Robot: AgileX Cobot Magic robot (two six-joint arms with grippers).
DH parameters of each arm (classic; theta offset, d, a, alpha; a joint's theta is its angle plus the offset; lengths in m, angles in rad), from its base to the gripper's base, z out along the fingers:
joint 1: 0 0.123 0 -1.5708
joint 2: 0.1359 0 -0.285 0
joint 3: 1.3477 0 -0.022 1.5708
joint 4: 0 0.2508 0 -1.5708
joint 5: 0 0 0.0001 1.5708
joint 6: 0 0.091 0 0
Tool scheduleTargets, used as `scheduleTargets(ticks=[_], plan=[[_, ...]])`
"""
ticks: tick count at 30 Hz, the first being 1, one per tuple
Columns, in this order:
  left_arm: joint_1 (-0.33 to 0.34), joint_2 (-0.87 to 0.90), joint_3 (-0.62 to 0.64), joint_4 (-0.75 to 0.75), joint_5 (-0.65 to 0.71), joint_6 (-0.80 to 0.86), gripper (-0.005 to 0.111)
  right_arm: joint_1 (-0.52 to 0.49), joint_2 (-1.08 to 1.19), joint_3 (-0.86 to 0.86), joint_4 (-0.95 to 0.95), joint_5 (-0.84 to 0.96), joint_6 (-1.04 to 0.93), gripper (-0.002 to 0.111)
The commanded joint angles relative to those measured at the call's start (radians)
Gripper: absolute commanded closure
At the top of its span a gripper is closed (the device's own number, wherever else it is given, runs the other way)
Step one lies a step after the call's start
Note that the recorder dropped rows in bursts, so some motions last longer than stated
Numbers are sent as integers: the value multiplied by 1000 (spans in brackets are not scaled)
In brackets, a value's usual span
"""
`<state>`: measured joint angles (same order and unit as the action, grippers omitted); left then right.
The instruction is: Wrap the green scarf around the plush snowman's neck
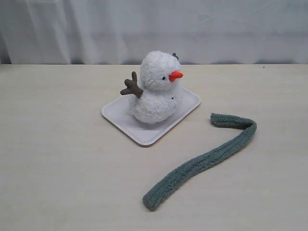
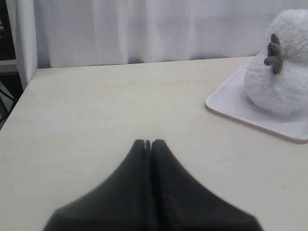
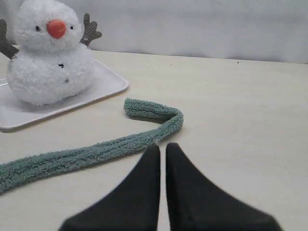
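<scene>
Best proceeding by opening the closed, empty right end effector (image 3: 162,147) wide before pinching the folded end of the scarf (image 1: 202,165), lying on the bench (image 1: 57,168) just beside the tray (image 1: 144,135) holding the snowman (image 1: 155,89).

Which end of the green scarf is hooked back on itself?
The green scarf's end beside the white tray: it bends sharply back toward the plush snowman, while the other end runs out straight.

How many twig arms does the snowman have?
2. One twig arm sticks up on one side of the plush snowman; the other is opposite, cut by the picture's edge.
</scene>
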<state>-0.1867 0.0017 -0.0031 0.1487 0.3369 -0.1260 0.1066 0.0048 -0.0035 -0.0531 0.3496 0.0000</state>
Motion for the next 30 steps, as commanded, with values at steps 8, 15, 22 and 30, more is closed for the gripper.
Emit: scheduleTargets(ticks=[8,15,22,30], plan=[[1,-2,3,-3,-13,-1,107,1,-5,4,-136,-471,20,104],[1,-2,3,-3,-13,-1,107,1,-5,-38,-136,-1078,364,104],[1,-2,3,-3,-13,-1,107,1,-5,-326,-268,-665,374,99],[1,-2,3,-3,-16,-1,107,1,295,-592,-271,-267,381,31]])
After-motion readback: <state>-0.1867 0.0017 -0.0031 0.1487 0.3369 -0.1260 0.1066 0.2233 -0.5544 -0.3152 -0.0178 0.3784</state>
